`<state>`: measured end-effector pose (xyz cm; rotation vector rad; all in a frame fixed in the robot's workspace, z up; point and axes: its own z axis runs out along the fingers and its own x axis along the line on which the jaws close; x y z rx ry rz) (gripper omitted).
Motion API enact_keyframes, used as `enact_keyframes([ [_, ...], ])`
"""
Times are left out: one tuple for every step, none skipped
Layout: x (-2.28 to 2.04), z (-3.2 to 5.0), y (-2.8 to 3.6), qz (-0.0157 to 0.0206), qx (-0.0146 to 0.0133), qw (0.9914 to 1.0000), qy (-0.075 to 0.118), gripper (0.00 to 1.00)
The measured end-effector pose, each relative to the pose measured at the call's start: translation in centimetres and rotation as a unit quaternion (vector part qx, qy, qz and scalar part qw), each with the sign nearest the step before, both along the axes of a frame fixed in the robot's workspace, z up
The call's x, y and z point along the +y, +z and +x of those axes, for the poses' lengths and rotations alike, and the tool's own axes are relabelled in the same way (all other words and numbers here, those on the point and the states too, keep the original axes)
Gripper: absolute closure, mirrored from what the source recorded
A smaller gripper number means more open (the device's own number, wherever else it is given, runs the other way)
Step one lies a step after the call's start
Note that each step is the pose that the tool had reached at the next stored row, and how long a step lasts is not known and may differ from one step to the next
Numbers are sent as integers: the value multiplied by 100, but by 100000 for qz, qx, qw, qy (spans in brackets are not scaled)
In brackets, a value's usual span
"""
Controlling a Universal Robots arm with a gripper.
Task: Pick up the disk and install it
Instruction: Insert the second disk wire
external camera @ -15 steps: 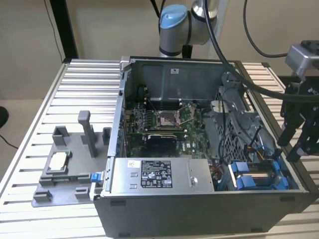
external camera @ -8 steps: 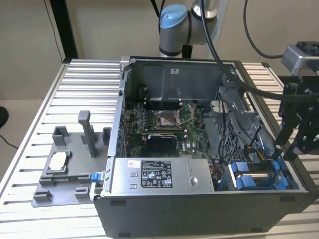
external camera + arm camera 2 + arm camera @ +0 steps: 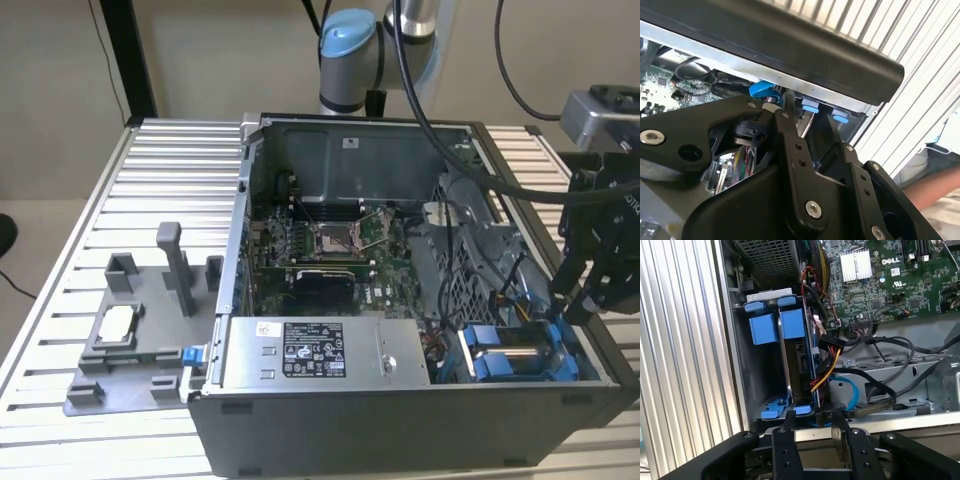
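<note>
Disk [image 3: 799,365] stands edgewise in the blue bay [image 3: 762,329] — claw [image 3: 812,426] just beside its near edge, fingers apart, gripping nothing.

arm [image 3: 350,60] — grey, blue joint cap | fingers [image 3: 800,165] — black, screwed

An open computer case [image 3: 420,440] lies on a slatted aluminium table [image 3: 170,180], its green motherboard [image 3: 330,240] near the middle and a large grey box with a black-white sticker [image 3: 320,352] at 6 o'clock of the board. At 9 o'clock of the case stands a grey fixture [image 3: 130,340] bearing 1 small silver square chip [image 3: 117,322]. In the first wrist view, red, yellow and black cables [image 3: 832,357] run beside a silver heatsink [image 3: 856,266].
</note>
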<state>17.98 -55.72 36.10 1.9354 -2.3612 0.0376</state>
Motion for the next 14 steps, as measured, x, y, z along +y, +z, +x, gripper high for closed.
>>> enact_keyframes([
  [-5, 0, 4, 17, 25, 100000, -208, 0],
  [-8, -2, 8, 7, 20, 99999, -364, 0],
  [-12, -8, 9, 3, 24, 99999, -463, 0],
  [-17, -18, 9, 7, 25, 99999, -516, 0],
  [-21, -33, 9, 14, 28, 99998, -565, 0],
  [-24, -55, 9, 12, 24, 99998, -588, 0],
  [-26, -84, 9, 15, 21, 99998, -604, 0],
  [-27, -117, 9, 7, 16, 99998, -611, 0],
  [-27, -152, 9, 10, 12, 99998, -618, 0],
  [-26, -173, 9, 13, 12, 99998, -619, 0],
  [-24, -179, 9, 10, -20, 99998, -624, 0],
  [-19, -179, 9, 12, -55, 99998, -619, 0],
  [-14, -178, 9, 10, -107, 99998, -609, 0],
  [-10, -178, 9, 12, -155, 99998, -610, 0],
])
